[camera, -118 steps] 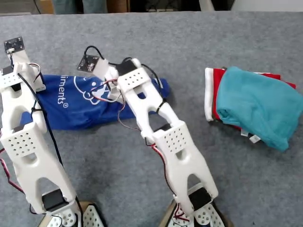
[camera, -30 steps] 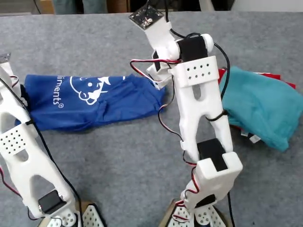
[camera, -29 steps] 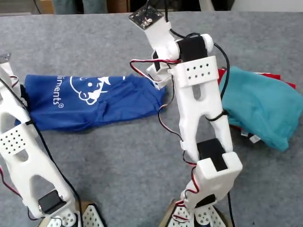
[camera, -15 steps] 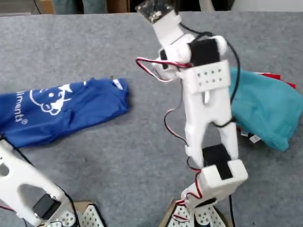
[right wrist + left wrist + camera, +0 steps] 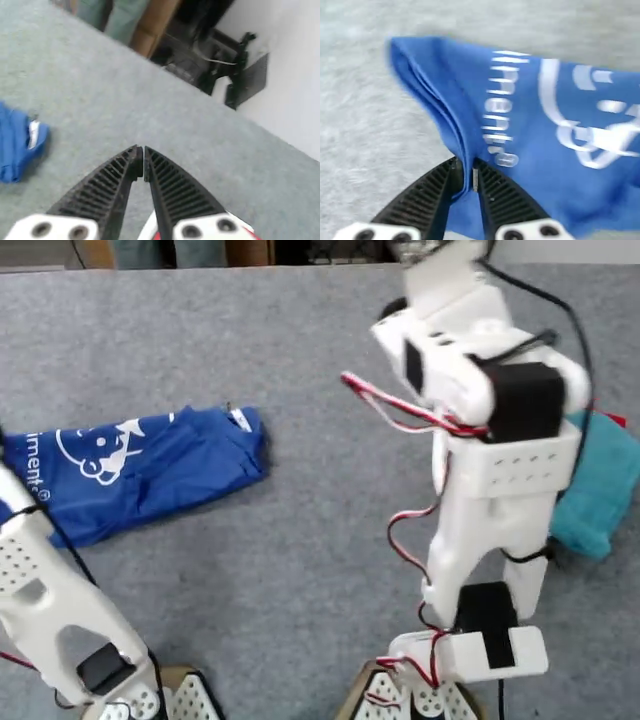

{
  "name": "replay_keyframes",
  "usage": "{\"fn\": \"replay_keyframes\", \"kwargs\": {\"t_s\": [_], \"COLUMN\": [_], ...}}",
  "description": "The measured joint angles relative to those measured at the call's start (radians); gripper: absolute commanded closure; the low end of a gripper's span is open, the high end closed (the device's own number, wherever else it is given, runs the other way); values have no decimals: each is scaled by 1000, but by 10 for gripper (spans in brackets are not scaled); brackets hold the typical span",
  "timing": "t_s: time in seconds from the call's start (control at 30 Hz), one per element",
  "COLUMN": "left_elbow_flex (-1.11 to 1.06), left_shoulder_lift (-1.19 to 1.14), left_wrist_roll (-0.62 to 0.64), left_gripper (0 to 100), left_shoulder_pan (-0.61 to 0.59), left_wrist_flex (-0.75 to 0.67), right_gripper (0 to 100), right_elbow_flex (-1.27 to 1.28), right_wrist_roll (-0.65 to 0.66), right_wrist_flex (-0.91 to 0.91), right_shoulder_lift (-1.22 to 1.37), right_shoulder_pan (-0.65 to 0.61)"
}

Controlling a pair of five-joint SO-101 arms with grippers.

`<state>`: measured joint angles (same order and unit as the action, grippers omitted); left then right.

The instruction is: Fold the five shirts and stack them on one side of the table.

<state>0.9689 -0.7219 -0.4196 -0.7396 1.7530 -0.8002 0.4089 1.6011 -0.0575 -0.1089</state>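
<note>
A folded blue shirt [image 5: 140, 472] with white print lies on the left of the grey table, one end running off the view's left side. My left gripper [image 5: 468, 176] is shut on the folded edge of the blue shirt [image 5: 555, 135]. The left arm [image 5: 45, 585] stands at the lower left. The right arm [image 5: 490, 430] is raised high over the table's right half. My right gripper [image 5: 140, 152] is shut with nothing in it, high above the carpet, with a corner of the blue shirt [image 5: 17, 147] off to one side. A teal shirt [image 5: 600, 490] lies on a red one [image 5: 612, 421], both partly hidden by the right arm.
The grey table surface [image 5: 300, 350] stretches bare between the blue shirt and the right arm. Beyond the table's far edge stand dark furniture and cables [image 5: 210, 55].
The right gripper left the blue shirt, rose high and swung right over the stack. The left arm pulled the blue shirt toward the left edge.
</note>
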Motion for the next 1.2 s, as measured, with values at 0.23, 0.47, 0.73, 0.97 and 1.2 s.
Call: {"fn": "replay_keyframes", "kwargs": {"t_s": [0.23, 0.47, 0.73, 0.97, 1.2], "left_elbow_flex": [-338, -405, -405, -413, -413], "left_shoulder_lift": [265, 302, 302, 302, 262], "left_wrist_roll": [112, 308, 394, 405, 448], "left_gripper": [971, 971, 971, 971, 965], "left_shoulder_pan": [245, 505, 760, 914, 933], "left_wrist_flex": [0, -3, -68, -129, -158], "right_gripper": [983, 982, 981, 981, 981], "right_elbow_flex": [0, 0, 0, 0, 0], "right_wrist_roll": [0, 0, 0, 0, 0], "right_wrist_flex": [-6, -15, -18, -18, -18], "right_shoulder_lift": [-2, -2, -2, -2, -2], "right_shoulder_pan": [110, 173, 175, 175, 175]}}
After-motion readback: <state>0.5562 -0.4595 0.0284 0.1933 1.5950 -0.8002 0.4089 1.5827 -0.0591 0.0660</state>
